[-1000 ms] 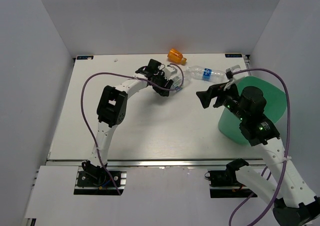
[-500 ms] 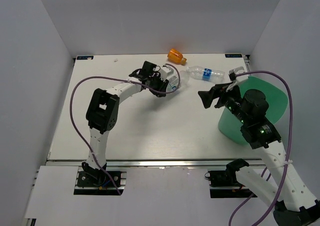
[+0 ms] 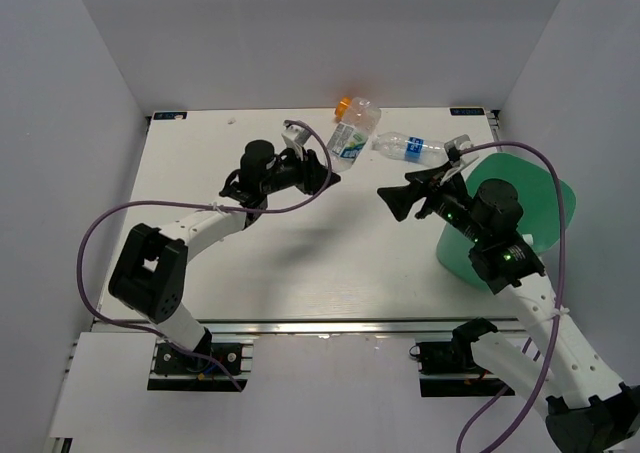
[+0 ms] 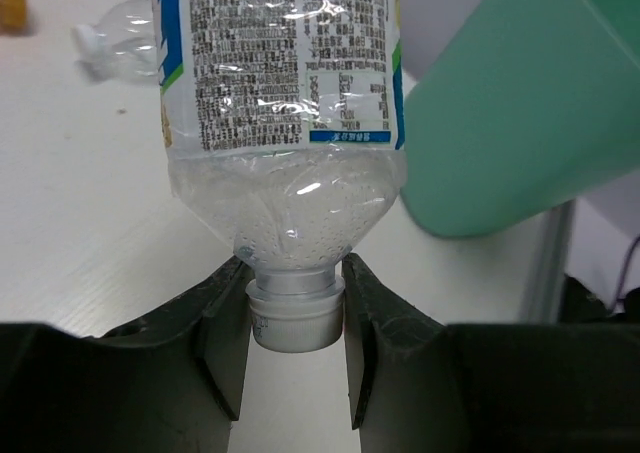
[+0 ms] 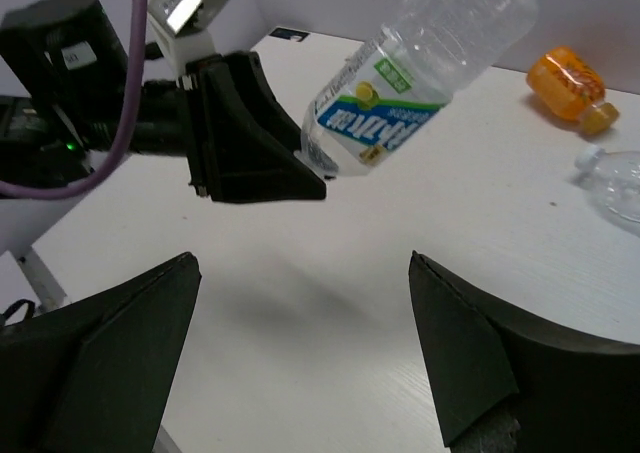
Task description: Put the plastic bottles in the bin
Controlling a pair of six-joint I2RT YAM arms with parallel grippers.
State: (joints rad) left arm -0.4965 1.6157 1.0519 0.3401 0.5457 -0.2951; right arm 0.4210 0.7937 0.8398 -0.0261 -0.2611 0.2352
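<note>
My left gripper [image 3: 322, 170] is shut on the white cap of the clear blue-labelled bottle [image 3: 352, 133] and holds it tilted above the table; the left wrist view shows the cap pinched between the fingers of the left gripper [image 4: 294, 291], with the bottle [image 4: 280, 83] above. The stubby orange bottle [image 3: 343, 104] and the long clear bottle [image 3: 412, 147] lie at the back. The green bin [image 3: 520, 223] stands at the right, partly under my right arm. My right gripper [image 3: 393, 199] is open and empty, facing the held bottle [image 5: 410, 73]. The orange-capped bottle is in view.
White walls close in the table on three sides. The right wrist view shows the left gripper [image 5: 250, 133], the orange bottle [image 5: 572, 88] and the long clear bottle's cap end [image 5: 610, 178]. The bin's wall [image 4: 520, 123] fills the right of the left wrist view.
My left gripper has lifted the blue-labelled bottle off the table by its cap, and the left arm has risen with it. My right gripper has shifted slightly left, still open.
</note>
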